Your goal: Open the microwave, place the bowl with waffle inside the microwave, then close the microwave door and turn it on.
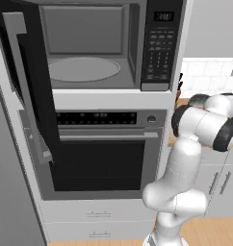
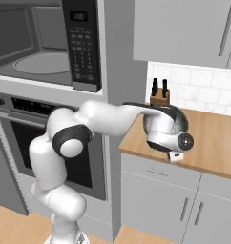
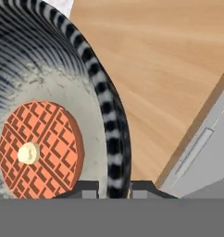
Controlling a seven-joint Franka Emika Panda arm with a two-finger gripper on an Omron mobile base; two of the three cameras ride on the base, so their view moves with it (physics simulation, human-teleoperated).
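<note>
While the microwave door (image 1: 29,91) stood wide open, your arm reached over the counter (image 2: 217,138) at about 3 o'clock from the microwave (image 1: 94,45). In the hand view, the gripper (image 3: 115,189) sat low over the bowl (image 3: 107,115), one finger inside the rim and one outside. The waffle (image 3: 40,150) lay flat in the bowl at about 9 o'clock from the fingers. I could not tell if the fingers had squeezed the rim yet. To do this well, I think you needed to pinch the rim firmly, lift straight up, and keep the bowl level so the waffle stayed in.
</note>
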